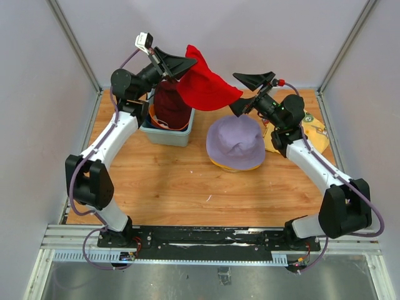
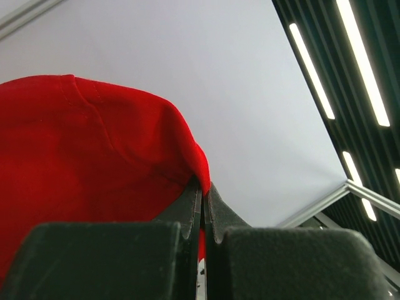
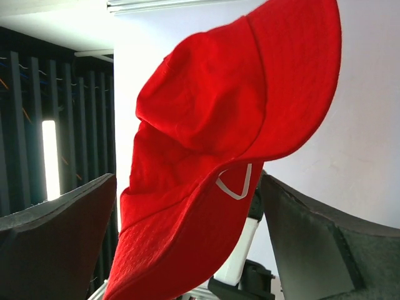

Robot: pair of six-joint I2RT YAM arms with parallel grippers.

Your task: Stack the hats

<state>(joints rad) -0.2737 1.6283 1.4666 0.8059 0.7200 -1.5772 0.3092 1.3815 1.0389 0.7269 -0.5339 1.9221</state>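
My left gripper (image 1: pixel 189 63) is shut on the brim of a red hat (image 1: pixel 207 84) and holds it up high over the back of the table; the pinch shows in the left wrist view (image 2: pixel 201 185), with the red hat (image 2: pixel 81 156) to its left. My right gripper (image 1: pixel 247 93) is open at the hat's right edge. In the right wrist view the red hat (image 3: pixel 219 156) hangs between the wide-apart fingers (image 3: pixel 312 244) of the right gripper (image 3: pixel 187 181). A lavender hat (image 1: pixel 236 141) sits on a yellow hat (image 1: pixel 232 167) at mid-table. A maroon hat (image 1: pixel 172 104) lies in the teal tub (image 1: pixel 167 135), over an orange hat (image 1: pixel 154 119).
A flat yellow printed cloth (image 1: pixel 315 136) lies at the right, partly under my right arm. The teal tub stands at the back left beside my left arm. Grey walls enclose the wooden table (image 1: pixel 169 187) on three sides.
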